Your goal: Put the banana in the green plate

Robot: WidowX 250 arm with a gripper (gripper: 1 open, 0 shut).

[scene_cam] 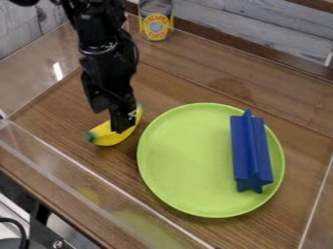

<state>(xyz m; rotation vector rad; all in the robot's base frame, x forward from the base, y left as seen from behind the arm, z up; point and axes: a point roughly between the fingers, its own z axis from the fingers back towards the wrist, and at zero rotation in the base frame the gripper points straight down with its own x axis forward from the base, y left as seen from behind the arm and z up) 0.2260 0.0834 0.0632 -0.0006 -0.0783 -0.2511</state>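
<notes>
Small curved yellow plastic banana (111,134) on the brown wooden table (78,88), just left of the large round lime-green plate (196,160), long blue ridged block (250,151) on the plate's right part, black gripper (115,119) directly over the banana, yellow-labelled can (156,24) far behind.

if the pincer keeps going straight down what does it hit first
Most likely the banana: the open pincer points straight down right over it, beside the green plate. Contact can't be judged from this view.

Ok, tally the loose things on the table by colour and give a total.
Yellow: 1, the banana
Green: 1, the green plate
Blue: 1, the ridged block lying on the plate
Yellow-labelled: 1, the can at the back
Total: 4
</notes>
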